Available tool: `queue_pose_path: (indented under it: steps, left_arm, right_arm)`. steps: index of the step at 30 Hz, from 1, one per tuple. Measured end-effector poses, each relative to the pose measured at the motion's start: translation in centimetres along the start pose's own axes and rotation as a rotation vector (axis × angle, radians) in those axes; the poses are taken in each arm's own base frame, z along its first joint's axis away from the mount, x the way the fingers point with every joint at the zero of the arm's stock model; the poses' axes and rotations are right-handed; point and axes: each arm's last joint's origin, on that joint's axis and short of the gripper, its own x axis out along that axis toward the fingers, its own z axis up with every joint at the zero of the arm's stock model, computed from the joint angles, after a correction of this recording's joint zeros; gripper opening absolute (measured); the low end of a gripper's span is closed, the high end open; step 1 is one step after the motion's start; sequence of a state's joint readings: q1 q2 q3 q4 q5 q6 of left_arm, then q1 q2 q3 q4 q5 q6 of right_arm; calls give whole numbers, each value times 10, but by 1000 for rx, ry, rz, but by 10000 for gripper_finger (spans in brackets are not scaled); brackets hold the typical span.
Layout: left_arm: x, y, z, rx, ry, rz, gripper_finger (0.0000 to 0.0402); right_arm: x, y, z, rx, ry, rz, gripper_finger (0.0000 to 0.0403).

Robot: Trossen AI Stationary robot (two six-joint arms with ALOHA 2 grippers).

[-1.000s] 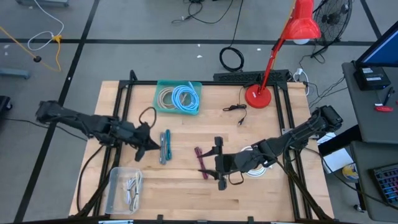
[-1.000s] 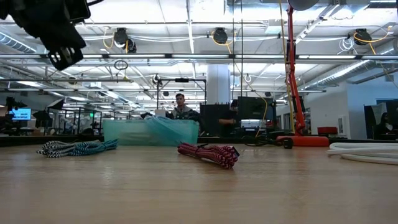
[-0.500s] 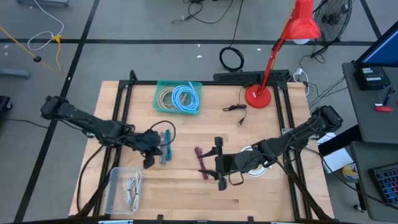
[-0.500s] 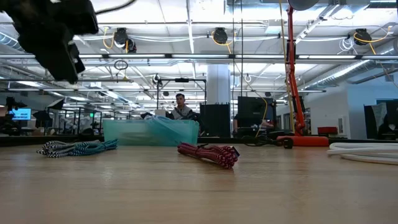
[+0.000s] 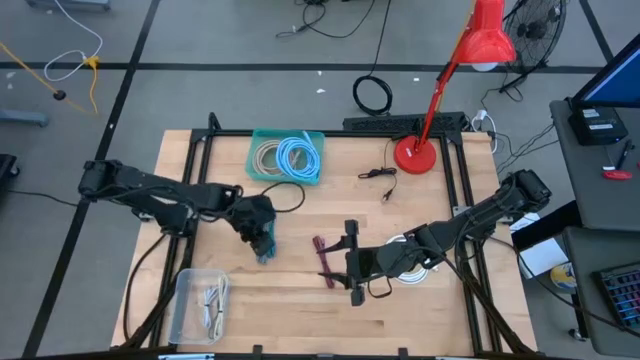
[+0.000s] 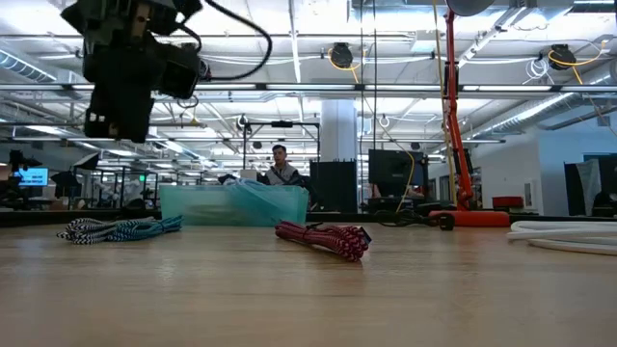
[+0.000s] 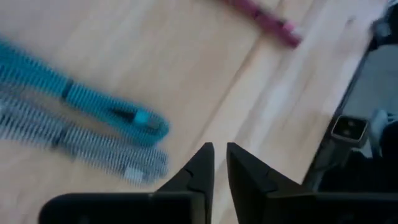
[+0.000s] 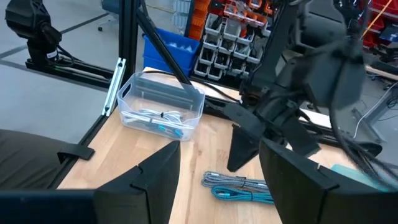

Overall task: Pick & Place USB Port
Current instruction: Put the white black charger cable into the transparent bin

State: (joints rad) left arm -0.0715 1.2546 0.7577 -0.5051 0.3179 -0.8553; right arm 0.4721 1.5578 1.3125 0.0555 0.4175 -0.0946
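task thing: two bundled usb cables, one blue and one grey, lie flat on the worktop (image 5: 300, 310), left of centre, between the teal tray (image 5: 287, 156) and the clear bin (image 5: 204, 305).
left end effector: the left end effector (image 5: 262, 232) hangs just above these bundles; in the left wrist view the fingers stand almost together with only a thin gap, and they hold nothing.
right end effector: the right end effector (image 5: 353, 264) waits high up near the red cable (image 5: 326, 261), its fingers apart and empty.
handling: i judge each bundle light, soft and floppy, with a braided skin that is not slippery.
where to grip: probably across the middle of one bundle, so its strands come up together.
risk: a grip near one end may let the loops hang down or slip out.
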Motion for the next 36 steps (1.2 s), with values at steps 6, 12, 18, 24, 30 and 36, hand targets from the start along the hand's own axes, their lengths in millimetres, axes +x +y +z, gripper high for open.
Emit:
queue_pose_path:
  steps: [6, 12, 18, 24, 30, 36]
  left_arm:
    - [-9, 8, 22, -89, 98, 152, 77]
    - [-10, 32, 36, -222, 139, 270, 120]
    - [-5, 52, 35, -336, 245, 390, 175]
    - [6, 54, 36, -351, 281, 418, 217]
    - [22, 53, 35, -328, 308, 433, 225]
    - [42, 53, 38, -301, 308, 424, 225]
  right_arm:
    - [0, 0, 0, -26, 0, 0, 210]
    - [0, 0, 0, -39, 0, 0, 210]
    - [0, 0, 0, -49, 0, 0, 210]
    - [0, 0, 0, -47, -5, -1, 210]
    - [0, 0, 1, -46, -8, -1, 210]
    - [0, 0, 1, -43, -14, -2, 210]
